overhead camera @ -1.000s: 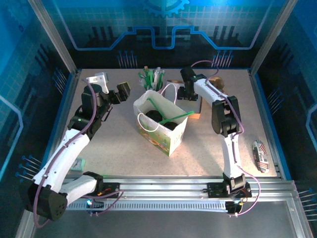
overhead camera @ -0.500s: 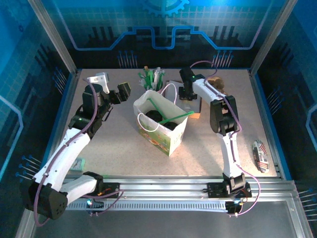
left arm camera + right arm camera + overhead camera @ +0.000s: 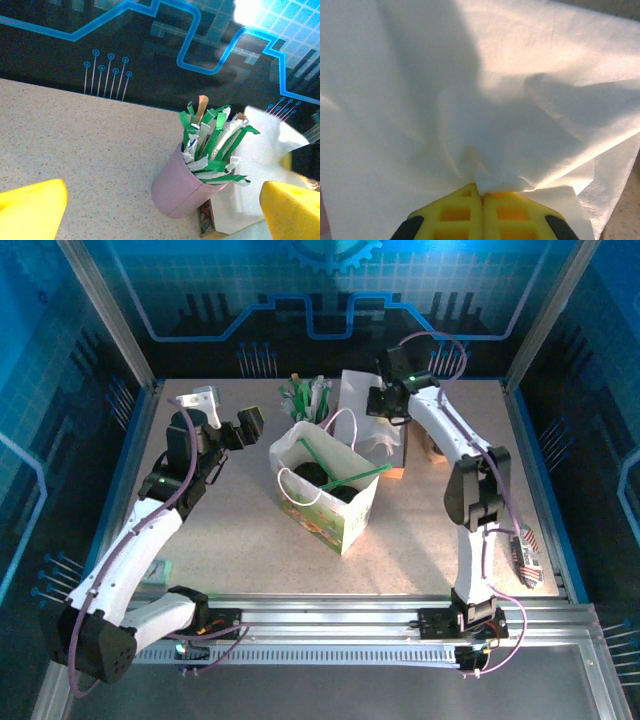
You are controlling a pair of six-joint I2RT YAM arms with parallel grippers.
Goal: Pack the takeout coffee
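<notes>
Pinching a crumpled white paper napkin (image 3: 485,100) in the right-wrist close-up, the right jaws are clenched, the left jaws gape, and overhead, at frame centre, the coffee's round black lid (image 3: 308,476) shows inside the tall white handled bag (image 3: 360,512).

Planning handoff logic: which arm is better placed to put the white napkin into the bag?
Right. The right gripper is shut on the white napkin, held up just beyond the paper bag. The left gripper hangs open and empty, off to the bag's left.
</notes>
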